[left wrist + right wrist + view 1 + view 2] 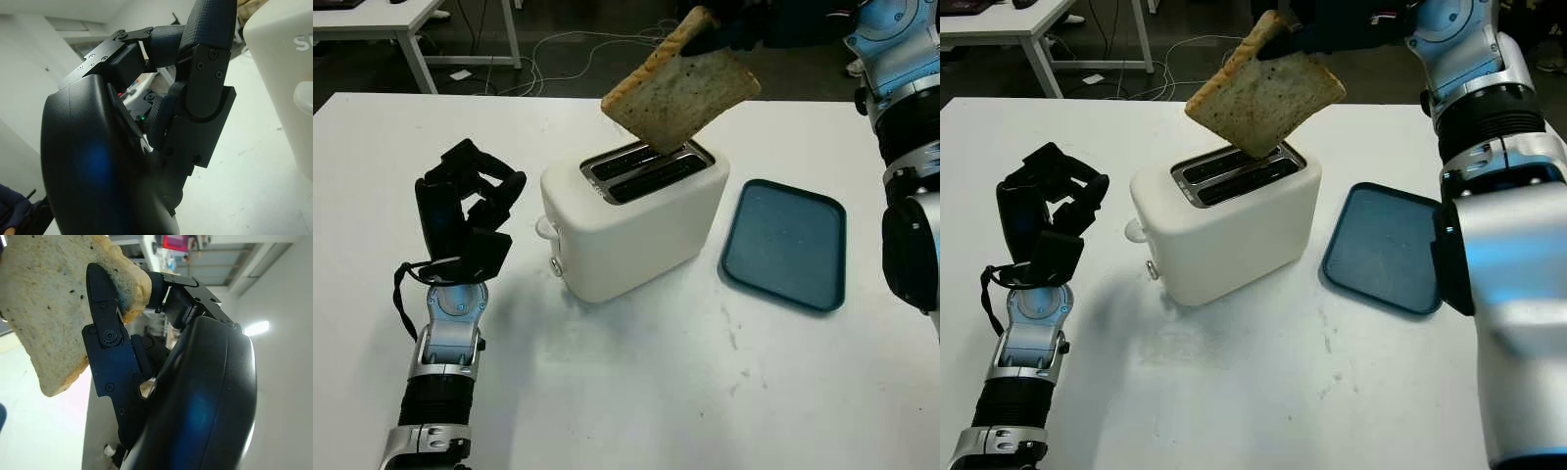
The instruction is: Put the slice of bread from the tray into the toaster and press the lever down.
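This looks like a lab or a work room, not a home kitchen. The big white table (636,392) is plain and has little marks and scuffs on it. Past its far edge the floor (568,59) is dark, and loose white cables (563,51) lie tangled there (nobody has tidied them). Another white table (401,20) with thin metal legs stands near the far left corner. The toaster (636,220) and the blue tray (785,243) sit on the table with no cupboards or sink around them.

Toaster (636,220) slots unobstructed; tray (785,245) bare
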Controlling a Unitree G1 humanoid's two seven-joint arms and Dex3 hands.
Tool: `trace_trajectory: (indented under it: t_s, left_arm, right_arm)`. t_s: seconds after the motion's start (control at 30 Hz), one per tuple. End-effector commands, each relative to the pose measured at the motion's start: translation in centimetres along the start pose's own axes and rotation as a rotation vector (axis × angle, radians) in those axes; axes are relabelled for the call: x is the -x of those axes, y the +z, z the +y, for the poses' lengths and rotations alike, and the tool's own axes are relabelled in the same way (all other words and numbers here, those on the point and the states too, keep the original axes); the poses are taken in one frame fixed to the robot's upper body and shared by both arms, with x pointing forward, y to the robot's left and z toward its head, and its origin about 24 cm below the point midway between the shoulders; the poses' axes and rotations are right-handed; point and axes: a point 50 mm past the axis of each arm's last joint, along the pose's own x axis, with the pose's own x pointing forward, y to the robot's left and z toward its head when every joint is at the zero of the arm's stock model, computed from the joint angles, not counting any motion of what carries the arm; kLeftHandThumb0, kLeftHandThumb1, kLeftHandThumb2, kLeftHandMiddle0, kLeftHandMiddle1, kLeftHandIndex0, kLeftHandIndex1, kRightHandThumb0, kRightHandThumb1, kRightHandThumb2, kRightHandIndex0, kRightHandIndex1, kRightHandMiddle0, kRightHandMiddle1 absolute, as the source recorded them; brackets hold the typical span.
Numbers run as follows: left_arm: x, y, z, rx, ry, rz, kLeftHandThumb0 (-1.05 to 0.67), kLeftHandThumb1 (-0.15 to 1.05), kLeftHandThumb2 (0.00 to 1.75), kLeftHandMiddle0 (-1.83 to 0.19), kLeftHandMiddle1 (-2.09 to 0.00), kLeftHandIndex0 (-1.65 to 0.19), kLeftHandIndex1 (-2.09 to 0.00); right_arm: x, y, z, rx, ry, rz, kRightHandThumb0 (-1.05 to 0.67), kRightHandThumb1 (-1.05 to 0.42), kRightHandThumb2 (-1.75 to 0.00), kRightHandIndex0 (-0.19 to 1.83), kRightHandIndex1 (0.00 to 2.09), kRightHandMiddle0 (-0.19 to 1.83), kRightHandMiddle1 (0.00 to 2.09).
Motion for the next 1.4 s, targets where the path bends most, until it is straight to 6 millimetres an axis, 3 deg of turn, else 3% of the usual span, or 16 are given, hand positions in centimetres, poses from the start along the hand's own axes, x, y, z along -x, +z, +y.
trace_trajectory:
  t_s: [0.0,0.53,0.93,1.37]
  left_arm:
    - [0.1,0.1,0.0,-0.001,0.001,-0.001,-0.97,0.92,0.22,-1.01,-1.47,-0.89,-1.33]
    - [0.4,0.0,-0.1,-0.006,0.001,0.008,-0.96,0.92,0.22,-1.01,-1.47,-0.88,-1.32]
    - [0.4,-0.1,0.0,-0.008,0.001,0.001,-0.96,0.92,0.24,-1.02,-1.47,-0.87,-1.33]
    - [0.4,-0.1,0.0,0.003,0.001,0.006,-0.96,0.92,0.23,-1.02,-1.48,-0.88,-1.32]
  right_arm:
    - [0.2,0.0,-0.3,-0.022,-0.015,-0.008,-0.54,-0.92,-0.33,1.09,1.75,0.89,1.75]
    - [1.1,2.2,-3.6,-0.021,-0.123,-0.115,-0.57,-0.92,-0.31,1.13,1.75,0.91,1.75]
    - [1.9,1.3,-3.4,-0.083,-0.075,-0.097,-0.58,-0.92,-0.30,1.13,1.75,0.93,1.75]
    - [3.1,-0.4,-1.6,-0.108,0.010,-0.053,-0.45,-0.92,-0.31,1.11,1.75,0.88,1.75]
